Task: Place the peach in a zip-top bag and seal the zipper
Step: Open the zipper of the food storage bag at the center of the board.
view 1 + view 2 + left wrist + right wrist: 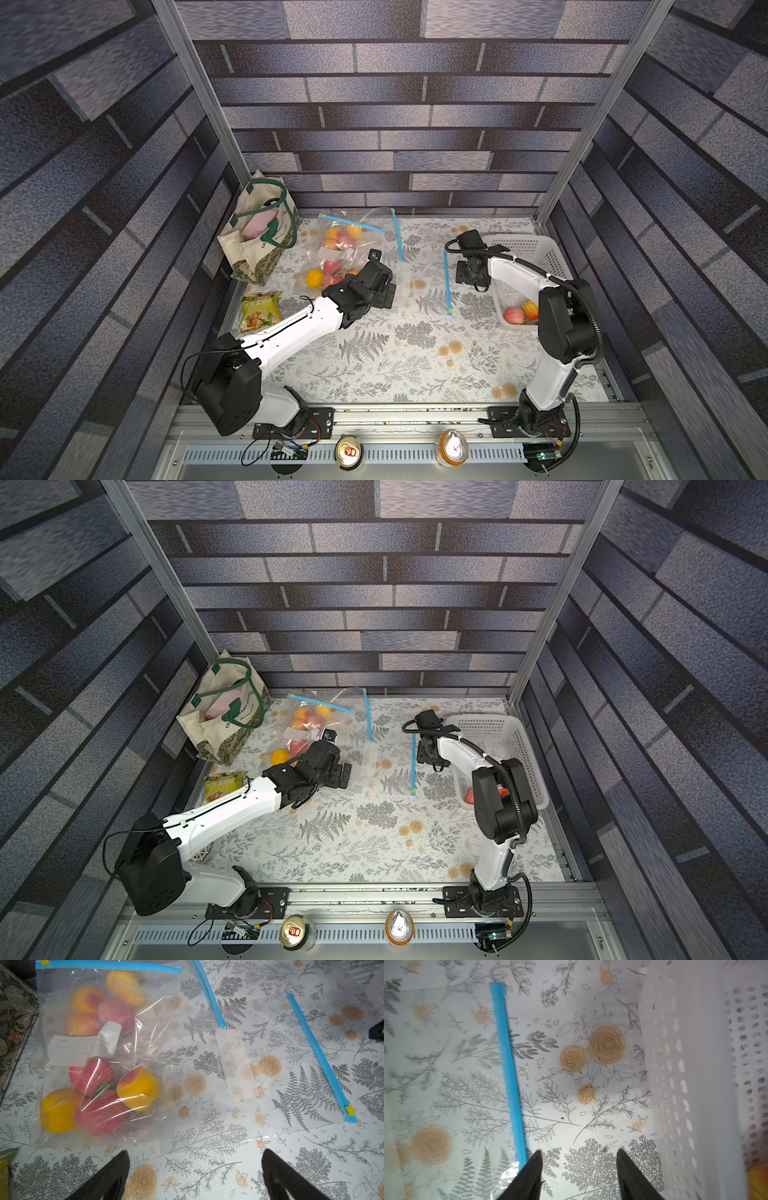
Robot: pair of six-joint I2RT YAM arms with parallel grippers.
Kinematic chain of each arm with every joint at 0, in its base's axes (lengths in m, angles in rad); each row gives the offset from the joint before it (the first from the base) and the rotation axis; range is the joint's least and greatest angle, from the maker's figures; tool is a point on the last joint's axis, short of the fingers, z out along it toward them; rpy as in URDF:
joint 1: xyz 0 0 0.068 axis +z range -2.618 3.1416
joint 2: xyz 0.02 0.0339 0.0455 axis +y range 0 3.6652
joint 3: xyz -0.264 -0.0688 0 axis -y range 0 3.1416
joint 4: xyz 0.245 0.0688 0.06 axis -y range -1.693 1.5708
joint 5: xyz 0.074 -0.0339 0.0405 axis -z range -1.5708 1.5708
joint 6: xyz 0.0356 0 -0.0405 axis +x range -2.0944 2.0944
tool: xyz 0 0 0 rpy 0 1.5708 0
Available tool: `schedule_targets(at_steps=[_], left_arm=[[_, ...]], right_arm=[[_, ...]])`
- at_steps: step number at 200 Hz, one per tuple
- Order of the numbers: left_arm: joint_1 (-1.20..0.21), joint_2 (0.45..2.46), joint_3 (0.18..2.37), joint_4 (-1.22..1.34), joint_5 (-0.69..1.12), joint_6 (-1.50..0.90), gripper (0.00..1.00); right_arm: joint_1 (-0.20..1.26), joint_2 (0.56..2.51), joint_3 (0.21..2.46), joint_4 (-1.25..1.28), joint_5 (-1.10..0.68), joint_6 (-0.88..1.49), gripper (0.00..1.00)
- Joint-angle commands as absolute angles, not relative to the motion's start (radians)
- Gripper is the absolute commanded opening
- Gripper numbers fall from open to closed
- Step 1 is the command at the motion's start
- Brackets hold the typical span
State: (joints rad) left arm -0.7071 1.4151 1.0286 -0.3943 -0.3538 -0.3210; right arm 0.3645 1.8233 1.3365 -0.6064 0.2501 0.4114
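Observation:
An empty clear zip-top bag [276, 1088] lies flat on the floral table, its blue zipper [447, 283] facing the basket. Two peaches [515, 315] rest in the white basket [536, 249] at the right, partly hidden by the right arm in a top view [469, 796]. My left gripper [195, 1151] hovers open at the bag's closed end, nothing between its fingers. Between the zipper [506, 1068] and the basket wall, low over the table, my right gripper [579, 1150] is open and holds nothing.
Two clear bags filled with peaches [336, 257] lie left of the empty bag, with another zipper strip [398, 235] behind. A canvas tote [262, 232] stands at the back left and a snack pack [259, 311] lies beside the left arm. Two cans [348, 451] sit on the front rail.

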Motion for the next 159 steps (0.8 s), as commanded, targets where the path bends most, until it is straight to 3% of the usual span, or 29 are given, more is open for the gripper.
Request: schedule_targets(at_steps=[1,50,102,140,159], left_arm=[[-0.707,1.458,1.083,-0.506,-0.385,-0.390,1.00],[-0.713,1.420,0.998,-0.473,-0.315,-0.442,0.98],[-0.716,1.398,1.009,-0.485,-0.311,-0.419,0.98],[-0.715,1.406,1.018,-0.480,-0.313,-0.416,0.99],[-0.712,1.425,1.038,-0.492,-0.295,-0.430,0.99]], right_arm=[[0.377,1.833,1.348,-0.604,0.128,0.398,0.56],[0.419,1.872,1.263,-0.500,0.086,0.582,0.45],[0.420,1.931,1.247,-0.466,0.074,0.618,0.34],[0.419,1.927,1.208,-0.407,0.000,0.648,0.07],[0.420,1.875,1.191,-0.402,-0.003,0.654,0.01]])
